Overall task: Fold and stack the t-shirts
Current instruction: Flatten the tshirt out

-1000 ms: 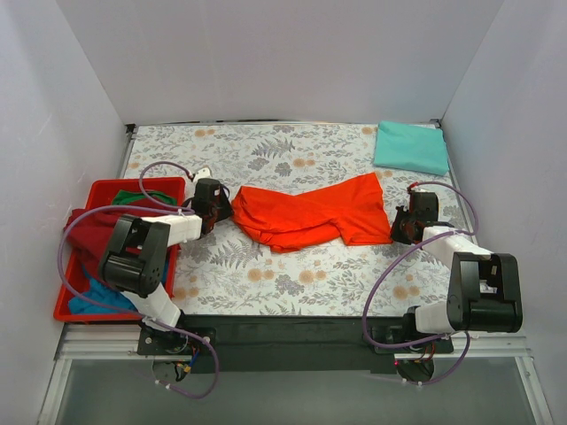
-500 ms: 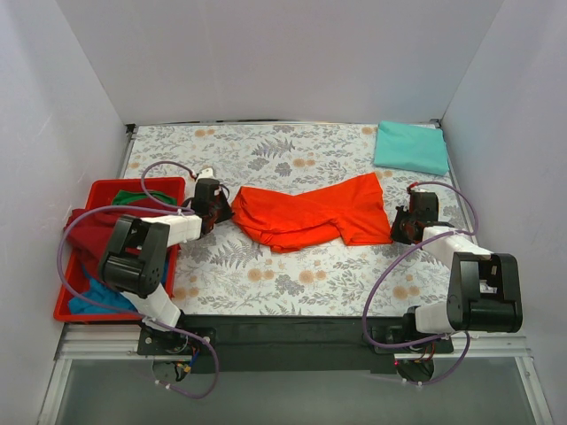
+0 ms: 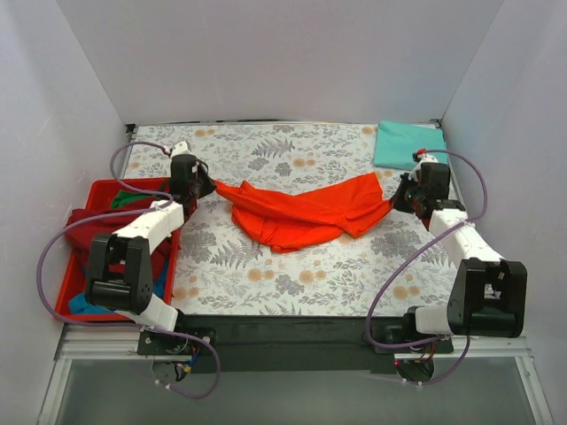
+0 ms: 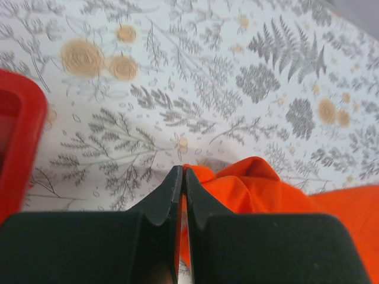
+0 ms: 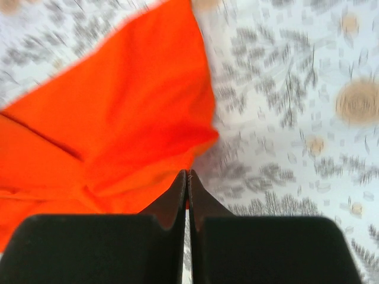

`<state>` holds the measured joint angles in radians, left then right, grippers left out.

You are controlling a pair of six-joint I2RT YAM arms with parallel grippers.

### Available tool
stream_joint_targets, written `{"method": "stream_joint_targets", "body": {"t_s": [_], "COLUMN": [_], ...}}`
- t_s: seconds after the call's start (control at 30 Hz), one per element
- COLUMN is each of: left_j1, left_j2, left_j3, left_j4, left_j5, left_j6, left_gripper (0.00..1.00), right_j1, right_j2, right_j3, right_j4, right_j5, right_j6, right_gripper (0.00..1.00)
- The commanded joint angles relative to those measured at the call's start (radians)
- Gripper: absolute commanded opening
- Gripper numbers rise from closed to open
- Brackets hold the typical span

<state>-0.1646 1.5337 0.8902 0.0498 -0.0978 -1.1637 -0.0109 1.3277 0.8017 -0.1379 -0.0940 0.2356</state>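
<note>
An orange-red t-shirt (image 3: 301, 212) lies rumpled across the middle of the floral table and is stretched between my two grippers. My left gripper (image 3: 205, 186) is shut on its left end; the cloth (image 4: 260, 186) shows pinched between the jaws in the left wrist view. My right gripper (image 3: 399, 200) is shut on its right edge, and the cloth (image 5: 118, 130) spreads left of the jaws. A folded mint-teal t-shirt (image 3: 410, 147) lies at the back right corner. Maroon (image 3: 93, 232), green (image 3: 133, 198) and blue (image 3: 89, 301) shirts lie in the red tray.
The rigid red plastic tray (image 3: 106, 188) stands at the left edge of the table; its rim shows in the left wrist view (image 4: 21, 148). White walls close in the table on three sides. A black rail runs along the near edge.
Both grippers have moved toward the back of the table and outward, lifting and stretching the ends of the orange-red shirt. The shirt's middle now sags between them.
</note>
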Motion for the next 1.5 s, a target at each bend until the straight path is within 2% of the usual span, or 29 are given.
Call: {"method": "stream_joint_targets", "body": {"t_s": [0.0, 0.2, 0.4, 0.53, 0.77, 0.97, 1.1, 1.27, 1.47], "left_j1": [0.03, 0.04, 0.043, 0.043, 0.043, 0.043, 0.043, 0.043, 0.043], "left_j2": [-0.032, -0.049, -0.121, -0.222, -0.51, -0.619, -0.646, -0.624, -0.454], "left_j3": [0.108, 0.314, 0.487, 0.521, 0.513, 0.616, 0.68, 0.691, 0.638], "left_j4": [-0.044, -0.131, -0.156, -0.154, -0.162, -0.195, -0.197, -0.185, -0.163], "left_j5": [0.027, 0.049, 0.133, 0.161, 0.136, 0.191, 0.246, 0.265, 0.227], "left_j6": [0.019, 0.048, 0.065, 0.09, 0.125, 0.137, 0.137, 0.139, 0.121], "left_gripper": [0.0, 0.0, 0.0, 0.0, 0.0, 0.0, 0.0, 0.0, 0.0], "right_j1": [-0.009, -0.009, -0.009, -0.009, -0.008, -0.008, -0.008, -0.008, -0.008], "right_j2": [0.073, 0.123, 0.064, -0.048, -0.264, -0.36, -0.389, -0.365, -0.133], "right_j3": [0.167, 0.439, 0.655, 0.709, 0.76, 0.885, 0.967, 1.03, 1.102], "right_j4": [0.0, -0.069, -0.097, -0.092, -0.075, -0.08, -0.077, -0.054, -0.054], "right_j5": [-0.105, -0.159, -0.185, -0.204, -0.199, -0.213, -0.233, -0.233, -0.23], "right_j6": [-0.009, -0.009, -0.013, -0.021, -0.027, -0.025, -0.021, -0.019, -0.01], "right_gripper": [0.01, 0.01, 0.01, 0.01, 0.01, 0.01, 0.01, 0.01, 0.01]}}
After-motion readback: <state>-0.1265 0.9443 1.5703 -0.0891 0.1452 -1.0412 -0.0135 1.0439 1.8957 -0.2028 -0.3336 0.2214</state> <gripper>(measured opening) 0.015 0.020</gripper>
